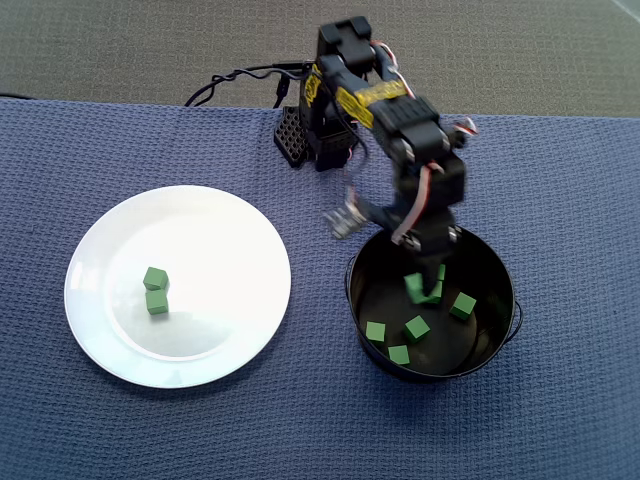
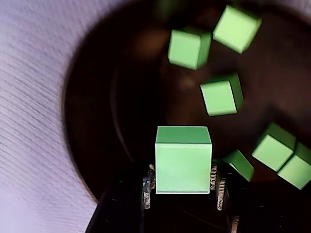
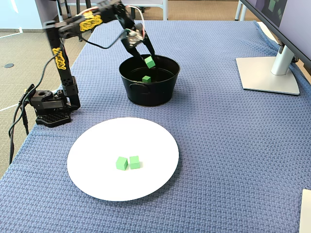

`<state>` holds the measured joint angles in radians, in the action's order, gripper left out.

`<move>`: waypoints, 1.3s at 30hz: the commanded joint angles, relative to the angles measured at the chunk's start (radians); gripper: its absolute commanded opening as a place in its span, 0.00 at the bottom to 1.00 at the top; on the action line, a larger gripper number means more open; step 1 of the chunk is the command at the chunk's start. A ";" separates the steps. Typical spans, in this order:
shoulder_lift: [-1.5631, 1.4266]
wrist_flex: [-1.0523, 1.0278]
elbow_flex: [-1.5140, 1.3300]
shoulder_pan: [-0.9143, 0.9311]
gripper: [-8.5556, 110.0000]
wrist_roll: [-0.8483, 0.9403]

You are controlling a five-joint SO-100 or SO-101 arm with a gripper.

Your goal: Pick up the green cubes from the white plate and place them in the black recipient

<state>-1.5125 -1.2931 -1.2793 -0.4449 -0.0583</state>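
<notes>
Jaws (image 2: 183, 187) clamp one cube (image 2: 182, 160) over the pot (image 1: 495, 265), inside its rim. Risk: it drops onto the cubes below (image 1: 417, 327) and bounces, though tall walls should contain it. Cube has no long axis; held square, flat face to wrist camera. Two cubes (image 1: 156, 290) left on plate (image 1: 230, 215).

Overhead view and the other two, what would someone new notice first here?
First, the gripper holding a green cube over the open black pot, with several cubes already lying inside. Next, the big white plate on the blue cloth, left of the pot in the overhead view, with two cubes side by side near its middle.
</notes>
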 commanded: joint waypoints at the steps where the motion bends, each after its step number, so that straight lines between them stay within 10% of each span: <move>1: 0.060 -0.009 0.092 -0.052 0.28 0.006; 8: -0.104 -0.054 0.075 0.064 0.39 0.011; 25: -0.183 0.000 -0.097 1.020 0.26 0.129; 39: -0.025 0.187 -0.192 1.223 0.23 -0.371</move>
<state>-1.5417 -1.1443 -1.5033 0.7563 -0.3543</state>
